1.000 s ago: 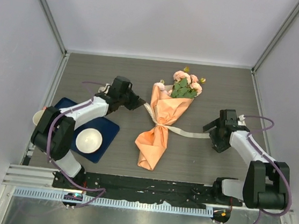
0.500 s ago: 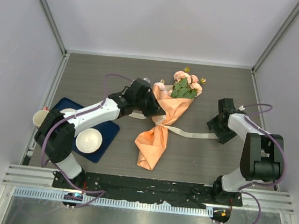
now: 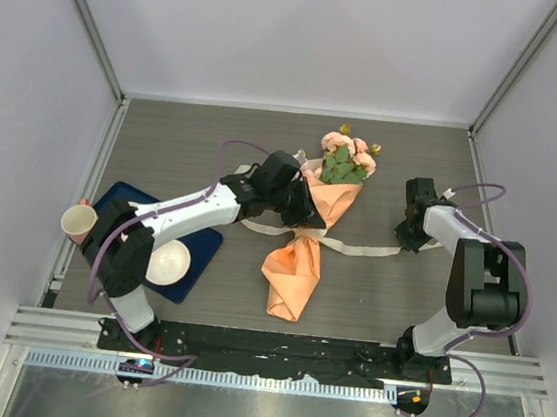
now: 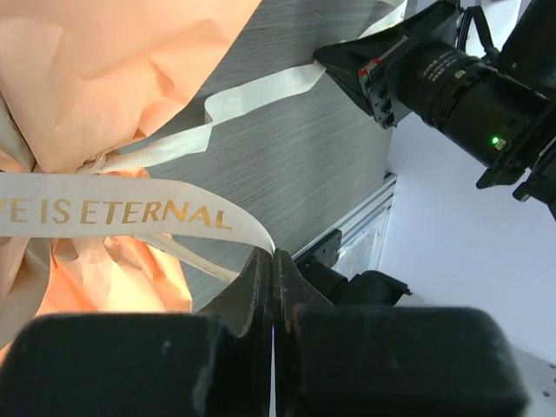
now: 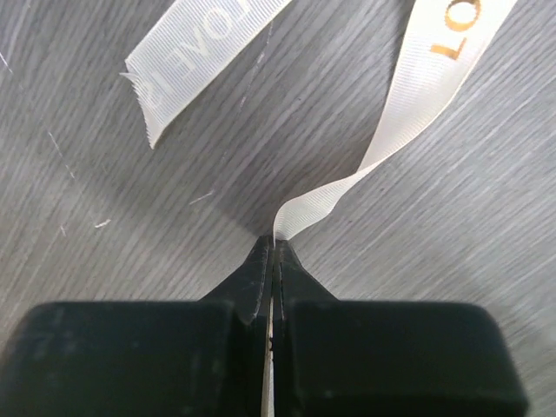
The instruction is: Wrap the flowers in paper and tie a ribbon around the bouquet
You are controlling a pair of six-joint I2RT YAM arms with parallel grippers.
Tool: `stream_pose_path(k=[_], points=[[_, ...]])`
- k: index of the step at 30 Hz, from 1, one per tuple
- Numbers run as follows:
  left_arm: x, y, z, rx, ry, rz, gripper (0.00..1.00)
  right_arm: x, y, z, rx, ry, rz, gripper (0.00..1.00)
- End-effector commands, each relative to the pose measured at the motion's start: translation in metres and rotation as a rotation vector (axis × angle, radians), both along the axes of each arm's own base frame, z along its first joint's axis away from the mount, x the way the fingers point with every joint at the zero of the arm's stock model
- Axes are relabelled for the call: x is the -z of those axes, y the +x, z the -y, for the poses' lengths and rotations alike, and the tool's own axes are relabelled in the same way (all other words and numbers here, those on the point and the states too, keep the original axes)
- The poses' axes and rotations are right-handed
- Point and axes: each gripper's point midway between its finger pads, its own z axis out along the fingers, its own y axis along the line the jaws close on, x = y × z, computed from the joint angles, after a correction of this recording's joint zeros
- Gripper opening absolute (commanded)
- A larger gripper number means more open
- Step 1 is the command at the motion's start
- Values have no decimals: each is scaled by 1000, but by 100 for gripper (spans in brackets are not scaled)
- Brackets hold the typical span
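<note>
The bouquet (image 3: 308,234) lies mid-table, with pink flowers (image 3: 347,159) poking out of a cone of orange paper (image 3: 293,276). A cream ribbon (image 3: 356,249) with gold lettering is wound around its waist. My left gripper (image 3: 304,209) is held above the bouquet's waist and is shut on one ribbon strand (image 4: 130,211), pinched at its tips (image 4: 274,256). To the right of the bouquet, my right gripper (image 3: 403,234) is low over the table, shut on the other strand (image 5: 417,95), which twists out of its tips (image 5: 274,243). A loose ribbon end (image 5: 200,56) lies nearby.
A dark blue tray (image 3: 206,244) holding a white bowl (image 3: 166,261) sits at the left, with a paper cup (image 3: 79,221) at its far left edge. Grey walls close in the table on three sides.
My left gripper has travelled right with its ribbon strand to the bouquet. The right gripper has shut on the other strand. The cone's lower end has swung slightly right.
</note>
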Motion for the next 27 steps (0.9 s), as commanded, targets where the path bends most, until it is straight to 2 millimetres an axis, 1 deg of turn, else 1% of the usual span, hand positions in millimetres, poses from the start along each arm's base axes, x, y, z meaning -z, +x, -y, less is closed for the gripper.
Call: stream_pose_path(k=[1, 2, 3, 4, 5, 6, 8, 9, 10, 11, 12, 13, 14, 15, 16, 18, 19, 20, 21, 22, 24, 25, 26, 27], points=[[-18, -6, 5, 70, -23, 55, 0, -22, 1, 11, -64, -71, 55, 0], [-16, -7, 3, 73, -15, 63, 0, -42, 8, 3, -128, -57, 127, 0], [-11, -9, -1, 79, 1, 70, 0, -59, 19, -12, -190, -42, 208, 0], [-7, -9, -4, 73, 15, 75, 0, -71, 23, -25, -254, -19, 264, 0], [-5, -8, -5, 72, 14, 84, 0, -85, 27, -46, -361, 35, 319, 0], [5, -11, -9, 70, 27, 78, 0, -113, 32, -65, -432, 62, 423, 0], [2, -9, -9, 55, 5, 106, 0, -149, 38, -94, -544, 133, 536, 0], [11, -11, -13, 43, 11, 95, 0, -171, 39, -120, -639, 221, 615, 0], [8, -11, -13, 25, -1, 101, 0, -192, 40, -142, -709, 261, 669, 0], [13, -12, -14, 16, -11, 112, 0, -204, 40, -158, -756, 293, 700, 0], [14, -12, -15, 4, -18, 124, 0, -220, 40, -177, -809, 345, 744, 0], [14, -11, -17, -9, -20, 140, 0, -234, 39, -207, -884, 392, 763, 0], [13, -12, -18, -34, -33, 164, 0, -242, 37, -224, -924, 437, 775, 0], [15, -14, -20, -43, -31, 166, 0, -248, 35, -243, -972, 493, 775, 0], [10, -13, -17, -53, -56, 189, 0, -253, 32, -275, -1046, 535, 756, 0], [9, -17, -18, -86, -76, 223, 0, -246, 25, -305, -1123, 582, 695, 0], [9, -19, -18, -98, -82, 236, 0, -238, 24, -326, -1169, 656, 637, 0], [9, -26, -17, -103, -99, 251, 0, -233, 16, -341, -1205, 709, 595, 0], [8, -24, -19, -133, -97, 277, 0, -229, 12, -350, -1218, 764, 554, 0], [10, -30, -19, -134, -113, 290, 0, -218, 12, -361, -1224, 821, 496, 0], [5, -27, -23, -176, -121, 334, 0, -212, 3, -375, -1266, 875, 434, 0], [6, -30, -22, -173, -124, 348, 0, -219, 0, -382, -1310, 900, 429, 0], [8, -31, -23, -176, -118, 353, 0, -198, -8, -390, -1317, 909, 328, 0], [8, -29, -25, -187, -112, 362, 0, -207, -10, -398, -1353, 909, 325, 0]])
